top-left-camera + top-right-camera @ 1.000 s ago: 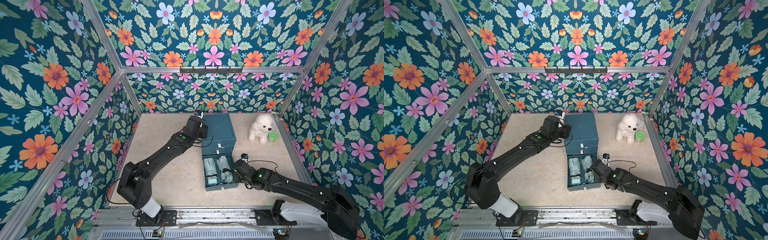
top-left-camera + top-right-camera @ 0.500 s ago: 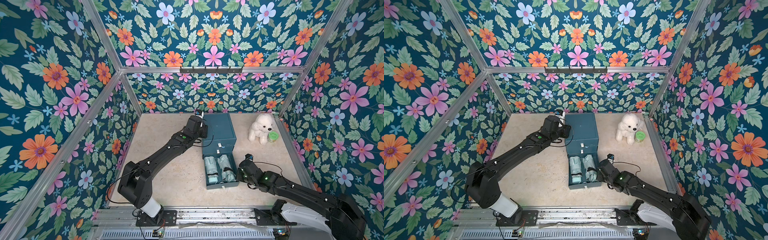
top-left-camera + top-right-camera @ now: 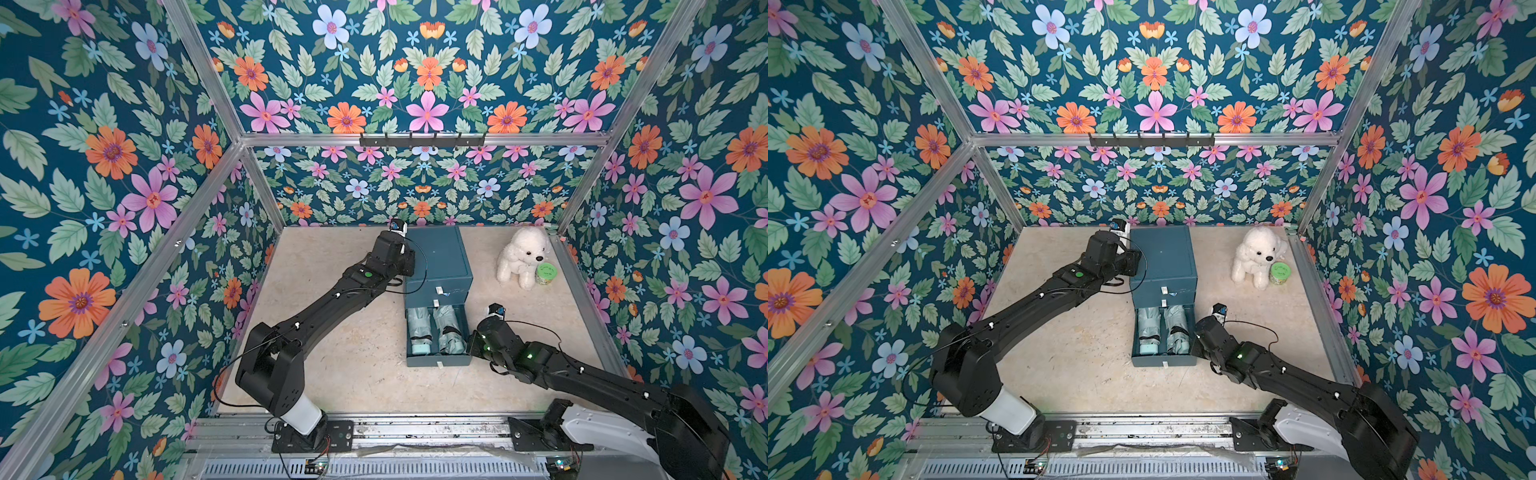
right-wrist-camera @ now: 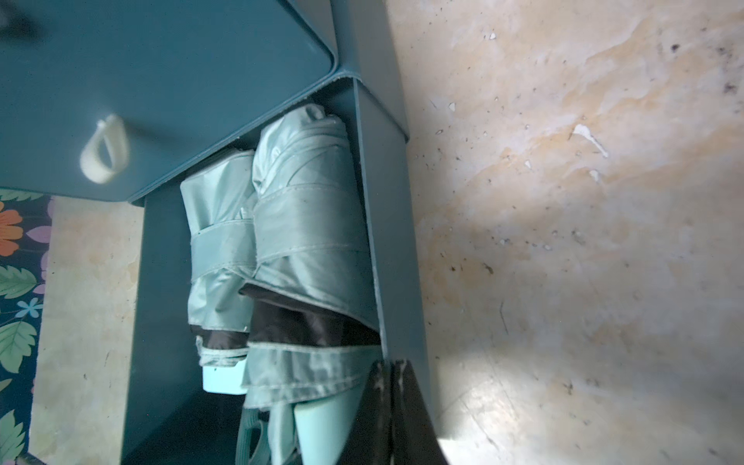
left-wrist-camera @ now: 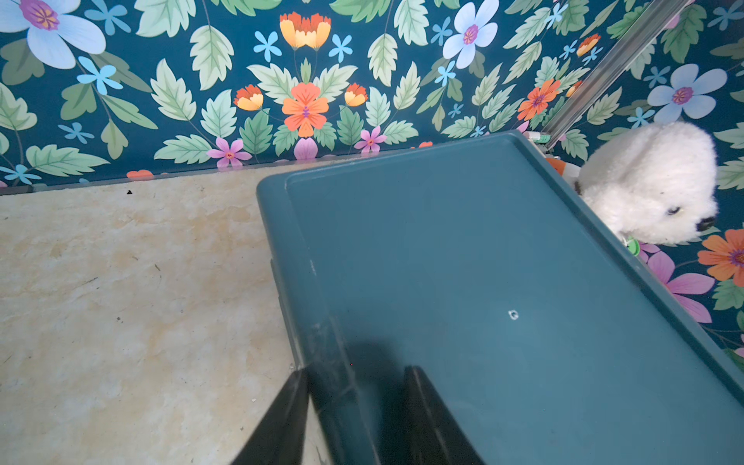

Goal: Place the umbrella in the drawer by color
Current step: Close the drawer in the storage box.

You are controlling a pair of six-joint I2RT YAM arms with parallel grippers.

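A teal drawer cabinet stands at the back middle of the floor. Its bottom drawer is pulled out toward me. Two folded mint-green umbrellas lie in it side by side, one on the left and one on the right; the right wrist view shows the same pair. My right gripper is shut on the edge of the drawer's right wall beside the right umbrella's handle. My left gripper is open, astride the cabinet's top left edge.
A white plush dog and a small green jar sit at the back right, near the corner post. A black hook rail runs along the back wall. White pull loops hang on the upper drawer fronts. Floral walls close in three sides.
My right gripper has stayed at the drawer's right wall. The left arm has stayed at the cabinet.
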